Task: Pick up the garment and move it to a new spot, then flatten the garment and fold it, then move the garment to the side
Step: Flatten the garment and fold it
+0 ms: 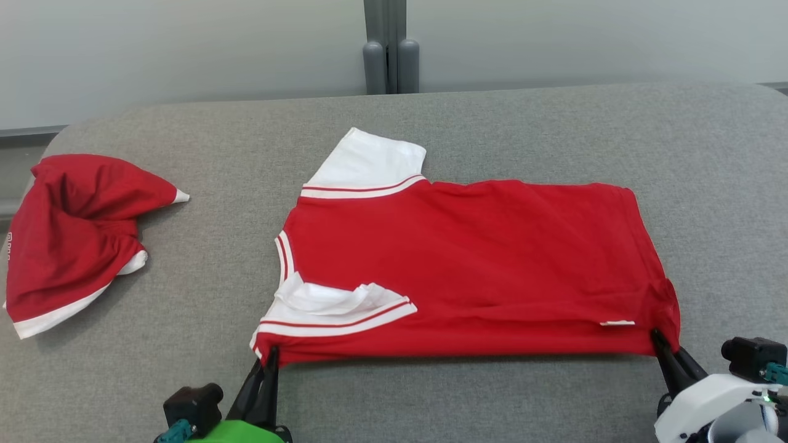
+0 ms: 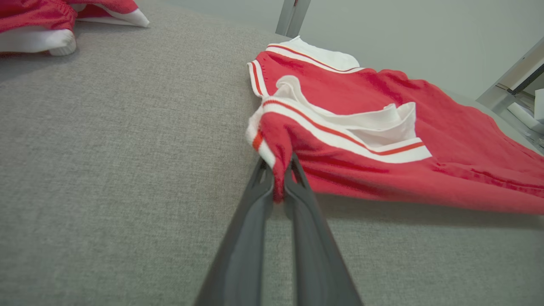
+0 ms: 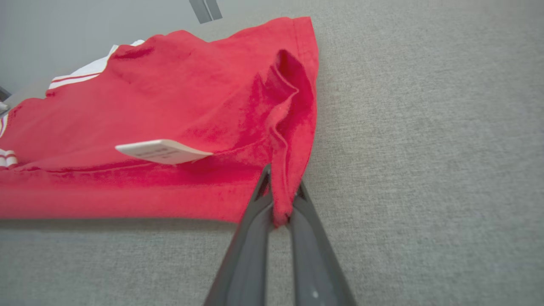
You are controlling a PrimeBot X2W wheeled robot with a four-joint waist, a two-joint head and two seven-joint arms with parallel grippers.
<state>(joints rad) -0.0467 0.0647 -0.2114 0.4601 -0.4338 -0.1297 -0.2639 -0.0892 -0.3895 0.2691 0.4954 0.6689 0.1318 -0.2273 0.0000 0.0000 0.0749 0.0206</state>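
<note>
Red garment [image 1: 468, 264], judged soft & limp, was pinched at near corners: L gripper [image 1: 271, 355] clamped at 7 o'clock, R gripper [image 1: 657, 338] clamped at 5 o'clock.

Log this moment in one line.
left gripper: shut on red shirt, sleeve-side corner | right gripper: shut on hem corner | second garment: bunched, far left

Lit brightly and evenly, diffuse from overhead. Noted a soft thin shadow under the lifted near edge of garment [image 1: 468, 258] on grey surface [image 1: 492, 406]. Found head view sharp; wrist views softer, fingers [image 2: 242, 255] blurred close to lens, backgrounds stretched at edges.
</note>
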